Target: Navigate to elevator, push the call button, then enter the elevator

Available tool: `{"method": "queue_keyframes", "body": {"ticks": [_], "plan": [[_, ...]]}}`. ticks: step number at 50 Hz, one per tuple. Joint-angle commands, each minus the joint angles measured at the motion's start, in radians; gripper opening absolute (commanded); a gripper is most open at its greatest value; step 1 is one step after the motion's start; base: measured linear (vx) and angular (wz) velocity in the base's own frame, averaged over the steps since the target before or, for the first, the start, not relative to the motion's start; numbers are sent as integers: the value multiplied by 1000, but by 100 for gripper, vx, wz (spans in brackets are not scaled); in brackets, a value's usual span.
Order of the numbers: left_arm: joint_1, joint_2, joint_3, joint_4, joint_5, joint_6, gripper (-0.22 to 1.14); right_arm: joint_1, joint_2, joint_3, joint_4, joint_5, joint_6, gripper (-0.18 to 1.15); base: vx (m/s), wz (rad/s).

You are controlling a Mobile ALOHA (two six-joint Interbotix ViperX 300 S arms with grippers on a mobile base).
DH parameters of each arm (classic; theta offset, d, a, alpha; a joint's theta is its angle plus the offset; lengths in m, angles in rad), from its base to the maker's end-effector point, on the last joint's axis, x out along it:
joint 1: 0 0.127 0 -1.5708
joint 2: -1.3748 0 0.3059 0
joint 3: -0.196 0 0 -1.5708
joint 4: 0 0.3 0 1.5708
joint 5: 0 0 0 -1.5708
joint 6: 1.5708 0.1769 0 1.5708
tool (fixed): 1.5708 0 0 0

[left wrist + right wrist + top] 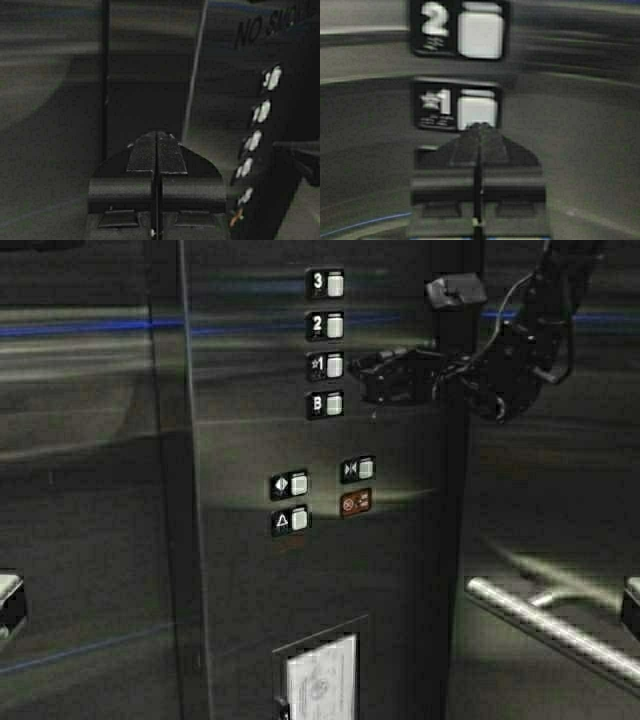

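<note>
Nearest, at the bottom edges of the high view, a dark piece of the robot's frame shows at each side, and a steel handrail (pixel 545 625) slants across the lower right wall. Low on the button panel (pixel 400 570) sits a framed paper notice (pixel 322 678). Above it come four small buttons: door-open (pixel 289 484), door-close (pixel 357 470), an alarm bell (pixel 290 520) and an orange-marked one (pixel 356 503). Higher up runs the column of floor buttons: B (pixel 326 404), 1 (pixel 326 365), 2 (pixel 326 327), 3 (pixel 326 283).

The right gripper (pixel 362 377) reaches in from the upper right, jaws pressed together, its tip just beside the 1 button; in the right wrist view the tip (pixel 479 126) overlaps that button's lower edge (pixel 477 106), though contact cannot be told. The left gripper (pixel 156 136) is held back, jaws likewise closed on nothing, pointing at the bare steel wall (pixel 60 100) beside the panel.

The robot is inside the elevator (pixel 90 440); the hall call button is out of sight.
</note>
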Motion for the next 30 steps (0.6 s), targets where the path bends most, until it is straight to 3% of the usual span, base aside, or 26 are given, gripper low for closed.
{"method": "queue_keyframes", "body": {"ticks": [1, 20, 30], "plan": [[-2, -3, -9, 3, -8, 0, 3, 15, -9, -38, 6, 6, 0, 6, 2, 0], [-2, -3, -2, 2, -8, 2, 3, 64, 21, -143, 8, 86, 3, 6, 1, -1], [-2, -3, 0, 2, -8, 2, 3, 64, 11, -127, 11, 87, 3, 6, -1, -2]]}}
